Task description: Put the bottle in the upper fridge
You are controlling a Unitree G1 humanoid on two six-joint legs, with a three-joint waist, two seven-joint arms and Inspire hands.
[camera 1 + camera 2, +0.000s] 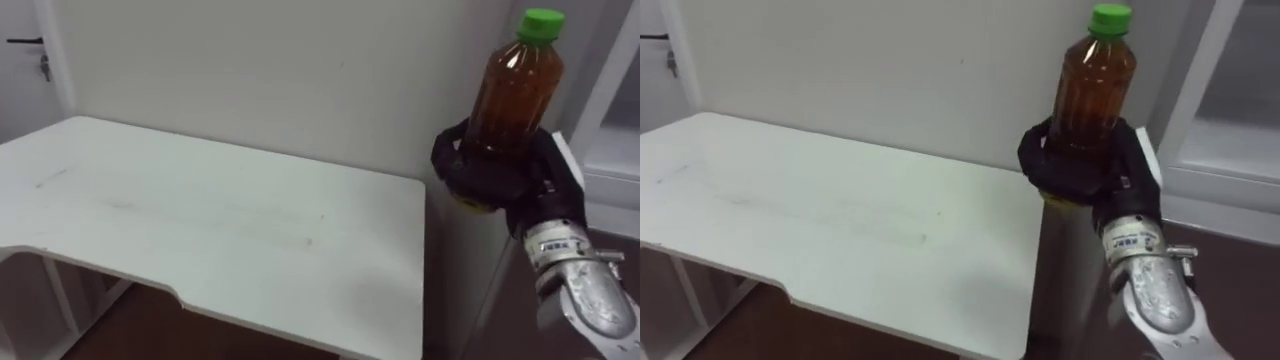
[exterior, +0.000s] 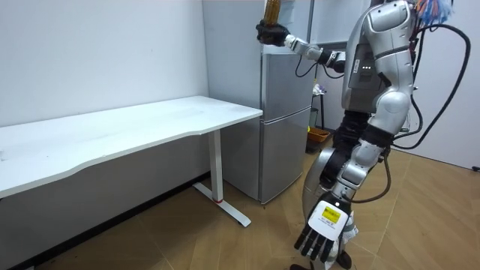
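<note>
**Bottle held high, fridge door open: a few ways this could slip**

From where I stand, the robot is right beside the tall silver three-compartment fridge (image 2: 286, 127), at the end of the long white desk (image 1: 200, 220). Its right hand (image 1: 490, 172) is raised high, about level with the bottom of the fridge's open upper compartment. The black fingers are wrapped tight round the lower part of the clear plastic bottle of amber drink with the green cap (image 1: 513, 92). The bottle stands nearly upright in that grasp, in the air and clear of both desk and fridge. The left hand (image 2: 322, 236) hangs low by the leg, fingers straight and holding nothing.

The main worry, to my eye, is the reach. Only the lower fridge doors are closed, so the spare hand need not open the upper one first. If the robot reaches or leans to put the bottle in, the raised arm may sway.

The hold is also low on the bottle, with most of the full body above the fingers. A quick swing could tip it over the fingers or work it loose.

Bringing it down beside the fridge risks knocking the bottle on the open compartment's lower edge or the door.
</note>
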